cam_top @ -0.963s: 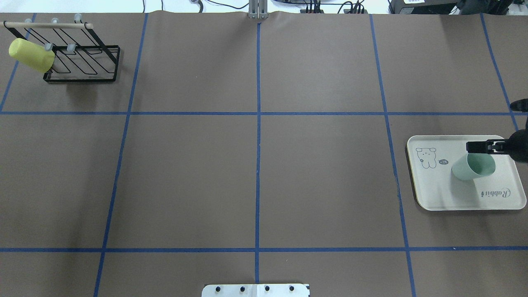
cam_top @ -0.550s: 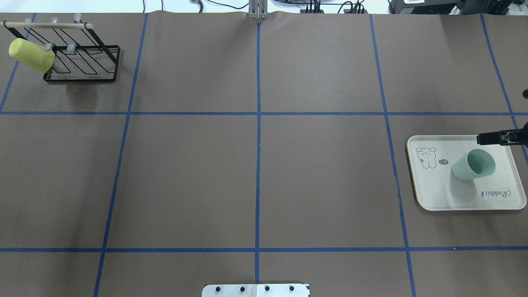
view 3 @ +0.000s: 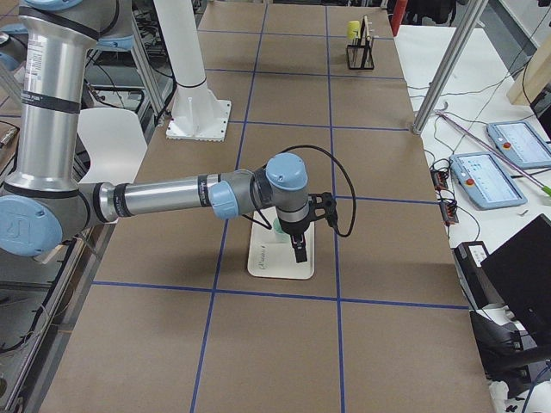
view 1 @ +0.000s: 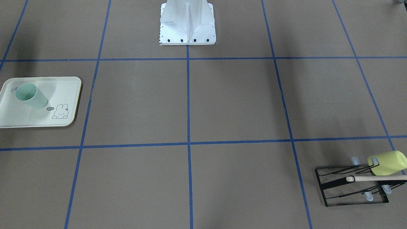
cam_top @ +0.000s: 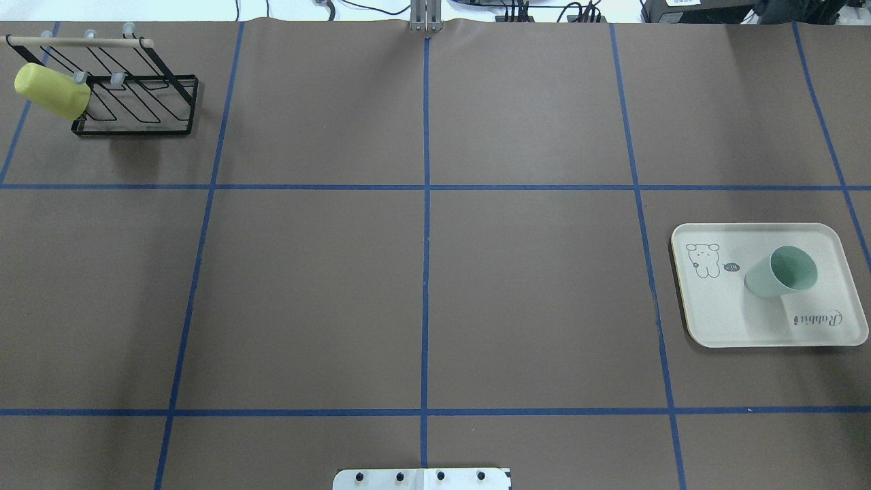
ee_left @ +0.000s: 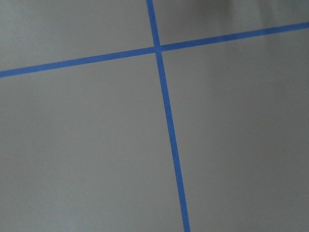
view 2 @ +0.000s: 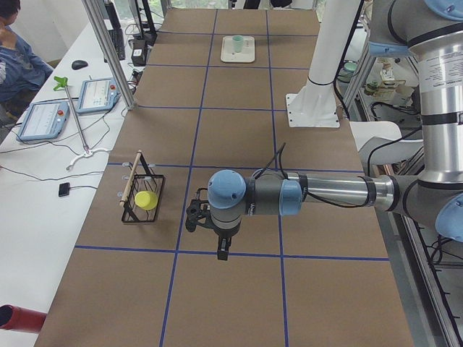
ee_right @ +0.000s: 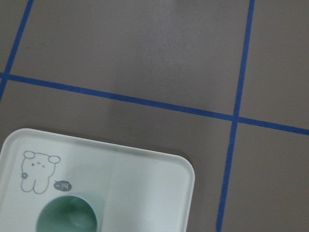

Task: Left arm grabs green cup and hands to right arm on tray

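Note:
The pale mint-green cup [cam_top: 781, 272] stands upright on the cream Rabbit tray [cam_top: 721, 313] at the table's right end. Both also show in the front view, the cup [view 1: 30, 95] on the tray [view 1: 19, 119], and in the right wrist view, the cup [ee_right: 67, 218] on the tray [ee_right: 140, 179]. The right gripper [view 3: 299, 251] hangs above the tray; it shows only in the exterior right view, so I cannot tell if it is open or shut. The left gripper [view 2: 223, 249] hangs over bare table near the rack; it shows only in the exterior left view, so I cannot tell its state.
A black wire rack [cam_top: 136, 109] at the far left corner holds a yellow-green cup [cam_top: 51, 92]. The robot's white base plate [cam_top: 422, 478] sits at the near middle edge. Blue tape lines grid the brown table.
The right gripper, open just beyond the cup's far side, drew back to the right and left the overhead view. The cup stays upright on the tray.

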You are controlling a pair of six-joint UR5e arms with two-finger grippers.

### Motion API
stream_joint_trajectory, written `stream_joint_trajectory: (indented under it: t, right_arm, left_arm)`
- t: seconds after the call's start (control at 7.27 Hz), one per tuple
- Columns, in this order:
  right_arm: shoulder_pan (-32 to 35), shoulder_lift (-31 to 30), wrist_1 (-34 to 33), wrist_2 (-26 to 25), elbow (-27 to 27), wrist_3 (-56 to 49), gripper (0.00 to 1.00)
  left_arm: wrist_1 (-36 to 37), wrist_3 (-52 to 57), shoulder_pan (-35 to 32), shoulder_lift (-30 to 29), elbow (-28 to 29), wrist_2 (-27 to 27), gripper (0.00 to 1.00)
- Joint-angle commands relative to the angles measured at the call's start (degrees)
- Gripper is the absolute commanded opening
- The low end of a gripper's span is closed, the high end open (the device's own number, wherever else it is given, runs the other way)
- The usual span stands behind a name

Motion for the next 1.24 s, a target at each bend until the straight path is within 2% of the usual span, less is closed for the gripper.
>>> stream_joint_trajectory:
  t: [0.0,0.28,0.41,0.55,0.83,1.1]
  right_arm:
    - [1.6,-1.3,-0.2,1.8,-2.7,-3.4,1.0]
    - [1.8,-2.9,-0.1,1.2,-2.6,-3.3,1.0]
    - [4.1,-4.4,0.0,1.2,-2.0,-3.3,1.0]
    - [6.3,-5.0,0.0,1.0,-1.6,-3.3,1.0]
    - [6.4,-5.8,0.0,-1.5,-0.8,-2.6,1.0]
    - [6.4,-5.1,-0.3,-1.1,0.5,-2.0,1.0]
  left_arm:
    - [1.5,-0.6,-1.6,1.4,-1.2,0.4,1.0]
    - [1.0,-0.3,-2.9,1.4,-1.4,3.1,1.0]
    - [0.9,-0.1,-2.7,0.8,-2.4,7.8,1.0]
    - [-0.7,0.0,-2.4,0.7,-2.9,9.0,1.0]
    - [-2.7,0.0,-2.4,0.7,-3.0,8.9,1.0]
    - [-3.4,0.0,-2.4,0.9,-3.4,8.9,1.0]
